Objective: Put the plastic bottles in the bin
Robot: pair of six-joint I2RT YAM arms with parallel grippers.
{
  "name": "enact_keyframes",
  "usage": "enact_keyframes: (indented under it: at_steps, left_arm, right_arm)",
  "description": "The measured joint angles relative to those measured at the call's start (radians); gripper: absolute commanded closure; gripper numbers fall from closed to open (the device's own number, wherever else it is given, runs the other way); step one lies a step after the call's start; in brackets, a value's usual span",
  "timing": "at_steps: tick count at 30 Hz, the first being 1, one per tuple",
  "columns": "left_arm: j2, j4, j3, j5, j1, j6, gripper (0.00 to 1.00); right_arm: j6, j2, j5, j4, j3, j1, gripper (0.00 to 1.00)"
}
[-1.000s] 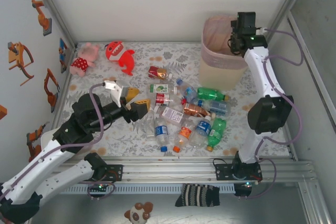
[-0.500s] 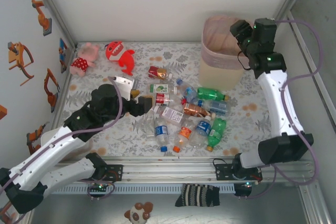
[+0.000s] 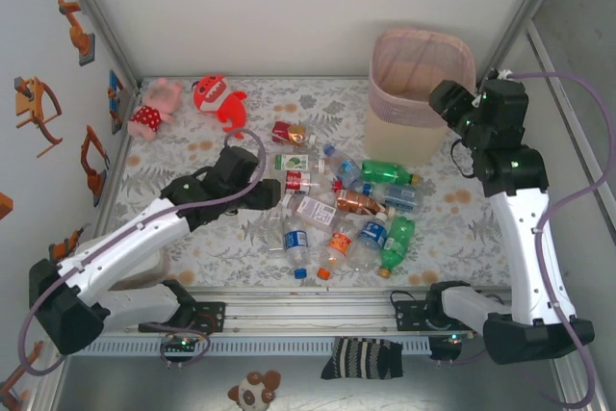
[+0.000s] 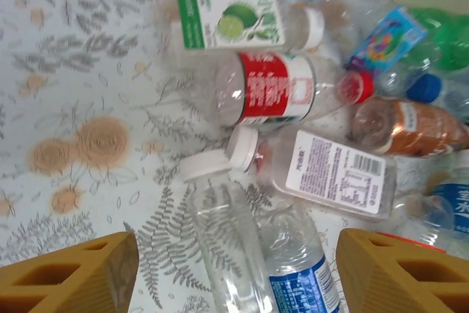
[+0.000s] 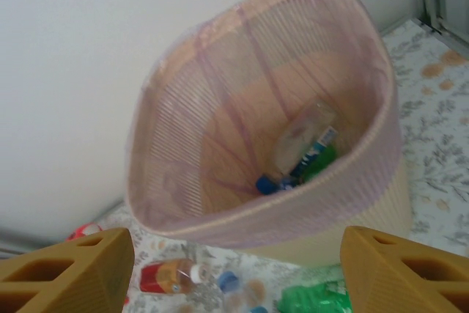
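Observation:
Several plastic bottles [image 3: 346, 204] lie heaped in the middle of the floral table. My left gripper [image 3: 265, 194] hangs open at the heap's left edge. In the left wrist view its fingers [image 4: 69, 276] straddle a clear white-capped bottle and a blue-labelled one [image 4: 249, 247] without touching them; beyond lie a red-labelled bottle [image 4: 282, 93] and a lime-labelled one [image 4: 234, 27]. The bin [image 3: 404, 137] stands at the back right. My right gripper [image 3: 448, 101] is open and empty beside its right rim. In the right wrist view the right gripper [image 5: 234, 269] looks down into the bin [image 5: 264, 210], where bottles [image 5: 304, 144] lie at the bottom.
A pink plush [image 3: 154, 108] and a red plush [image 3: 219, 103] sit at the back left. A lone red-labelled bottle [image 3: 294, 132] lies apart behind the heap. Walls close in on the left, back and right, and a metal rail [image 3: 318, 310] runs along the near edge.
My left arm has stretched forward and down to the heap's left edge. My right arm has drawn back from above the bin to its right side.

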Motion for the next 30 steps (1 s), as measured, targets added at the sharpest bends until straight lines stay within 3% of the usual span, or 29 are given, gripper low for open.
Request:
enact_keyframes:
  at_steps: [10,22,30]
  left_arm:
    - [0.128,-0.014,-0.098,0.099,-0.016,-0.122,0.33]
    - [0.229,0.002,-0.141,0.211,-0.045,-0.143,0.32]
    - [0.281,0.002,-0.143,0.223,-0.077,-0.158,0.39]
  right_arm:
    - [-0.007,-0.031,0.003,-0.037,-0.09,0.0,0.28]
    - [-0.011,-0.059,0.007,-0.037,-0.115,0.0,0.28]
    - [-0.014,-0.06,0.007,-0.037,-0.123,0.0,0.28]
